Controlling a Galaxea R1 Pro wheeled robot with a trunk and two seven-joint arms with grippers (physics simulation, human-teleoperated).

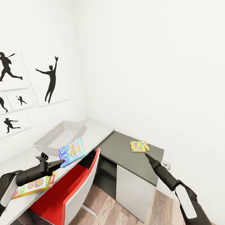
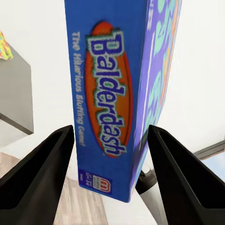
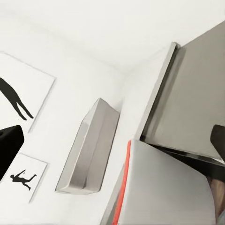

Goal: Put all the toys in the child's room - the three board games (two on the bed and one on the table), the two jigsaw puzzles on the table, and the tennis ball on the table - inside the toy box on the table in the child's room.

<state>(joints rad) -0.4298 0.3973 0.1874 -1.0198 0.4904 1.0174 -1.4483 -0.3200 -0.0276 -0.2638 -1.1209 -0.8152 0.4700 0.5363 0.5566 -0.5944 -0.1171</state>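
**Nearly at the bin: the blue game rides in the left gripper**

Evidently the left gripper [image 1: 59, 163] carries the blue board game [image 1: 72, 152] on its way to the toy box [image 1: 50, 140], which sits empty on the far left part of the table [image 1: 97, 132]. In the left wrist view the fingers [image 2: 40, 180] stand on either side of the carton's narrow edge, and the carton [image 2: 112, 93] hangs above the chair and floor, so it appears clamped between them. It is held near one end, probably so the rest of the carton can lead over the bin's low sloping wall.

The carton is flat and book-like, bright blue, with "Balderdash" lettered in pale-edged blue on an orange oval along its spine and colourful print on its face. In the head view it tilts above the table's near edge, just short of the toy box.

A second board game [image 1: 34, 185], white, green and red, lies flat on the near left of the table under the left arm. One jigsaw puzzle [image 1: 139, 146], a thin square in yellow, pink and blue, lies on the lower dark grey shelf section to the right. The right gripper [image 1: 147, 155] hovers just near of it; its jaws are parted wide, and it seems to hold nothing. The red-and-white chair [image 1: 73, 190] stands tucked at the desk.
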